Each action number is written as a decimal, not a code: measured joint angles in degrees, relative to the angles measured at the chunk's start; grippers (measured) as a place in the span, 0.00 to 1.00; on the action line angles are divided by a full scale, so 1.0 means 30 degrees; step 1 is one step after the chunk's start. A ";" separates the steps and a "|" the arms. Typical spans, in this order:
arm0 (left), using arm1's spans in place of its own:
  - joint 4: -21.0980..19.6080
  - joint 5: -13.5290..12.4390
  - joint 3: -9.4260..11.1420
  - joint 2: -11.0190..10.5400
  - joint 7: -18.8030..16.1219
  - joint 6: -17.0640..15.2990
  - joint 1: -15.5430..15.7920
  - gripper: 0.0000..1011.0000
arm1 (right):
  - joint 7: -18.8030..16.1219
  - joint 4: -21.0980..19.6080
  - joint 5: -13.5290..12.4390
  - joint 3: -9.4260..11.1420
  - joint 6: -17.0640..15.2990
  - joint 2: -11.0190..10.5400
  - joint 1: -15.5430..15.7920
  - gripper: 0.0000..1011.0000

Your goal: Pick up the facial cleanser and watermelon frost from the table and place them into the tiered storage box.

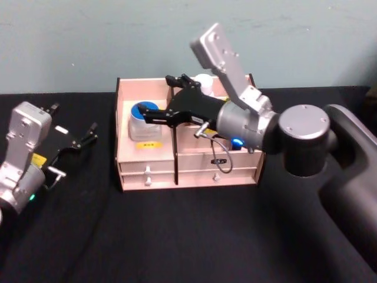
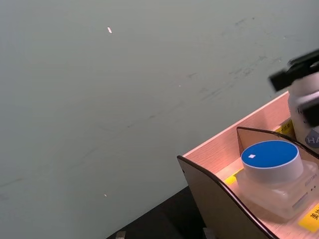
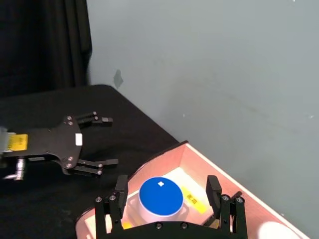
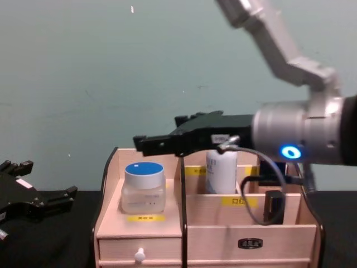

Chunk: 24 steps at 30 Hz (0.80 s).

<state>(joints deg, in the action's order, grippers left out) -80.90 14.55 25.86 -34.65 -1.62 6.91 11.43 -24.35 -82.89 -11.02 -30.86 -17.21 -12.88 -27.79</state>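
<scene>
Looking down, I saw the blue-lidded jar and white bottle already standing in the wooden box. My right gripper hovered above the jar, jaws spread and empty; my left gripper waited open beside the box.

Black tabletop carrying one wooden organiser

The tiered storage box stands directly on the dark cloth, beneath the right tool and well to the side of the left tool.
</scene>
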 joint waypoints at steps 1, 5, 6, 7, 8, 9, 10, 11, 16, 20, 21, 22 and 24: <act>0.0000 0.0000 0.0001 0.0000 0.0001 0.0000 0.0000 0.99 | 0.0057 -0.0661 -0.0135 0.0182 0.0108 -0.0297 0.0434 0.99; -0.0001 0.0001 0.0001 0.0000 0.0000 0.0000 0.0000 0.99 | 0.0459 -0.2260 -0.0443 0.0791 0.0468 -0.1056 0.1714 0.99; 0.0000 0.0001 0.0001 0.0000 0.0000 -0.0001 0.0001 0.99 | 0.0703 -0.2860 -0.0522 0.1077 0.0657 -0.1372 0.2312 0.99; 0.0000 0.0001 0.0001 0.0000 0.0000 -0.0001 0.0001 0.99 | 0.0703 -0.2860 -0.0522 0.1077 0.0657 -0.1372 0.2312 0.99; -0.0001 0.0001 0.0000 0.0000 0.0000 -0.0001 0.0001 0.99 | 0.1000 -0.3372 -0.0595 0.1401 0.0878 -0.1625 0.2864 0.99; 0.0000 0.0001 0.0001 0.0000 0.0000 0.0000 0.0000 0.99 | 0.1185 -0.3638 -0.0602 0.1572 0.0998 -0.1755 0.3185 0.99; 0.0000 0.0000 0.0000 0.0000 0.0000 0.0000 0.0000 0.99 | 0.1651 -0.4134 -0.0602 0.1940 0.1275 -0.1928 0.3805 0.99; 0.0000 0.0001 0.0000 0.0000 0.0000 0.0000 0.0001 0.99 | 0.1903 -0.4355 -0.0594 0.2142 0.1408 -0.2005 0.4127 0.99; 0.0000 0.0001 0.0000 0.0000 0.0000 0.0000 0.0001 0.99 | 0.3487 -0.5501 -0.0029 0.3295 0.2466 -0.2252 0.5891 0.99; -0.0001 0.0001 0.0001 0.0000 0.0000 -0.0001 -0.0001 0.99 | 0.4777 -0.5962 0.0156 0.4459 0.3087 -0.2048 0.6967 0.99; 0.0000 0.0000 0.0001 0.0001 0.0000 0.0000 0.0000 0.99 | 0.5275 -0.5977 0.0213 0.4926 0.3208 -0.1872 0.7231 0.99; 0.0001 0.0001 0.0000 -0.0001 0.0000 0.0000 0.0000 0.99 | 0.5493 -0.5952 0.0253 0.5118 0.3245 -0.1796 0.7299 0.99; 0.0000 0.0001 0.0001 0.0000 0.0000 0.0000 0.0000 0.99 | 0.5906 -0.5788 0.0341 0.5501 0.3273 -0.1639 0.7363 0.99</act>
<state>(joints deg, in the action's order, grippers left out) -80.90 14.55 25.86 -34.65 -1.62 6.91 11.43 -6.63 -100.25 -10.00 -14.36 -7.39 -17.80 -5.70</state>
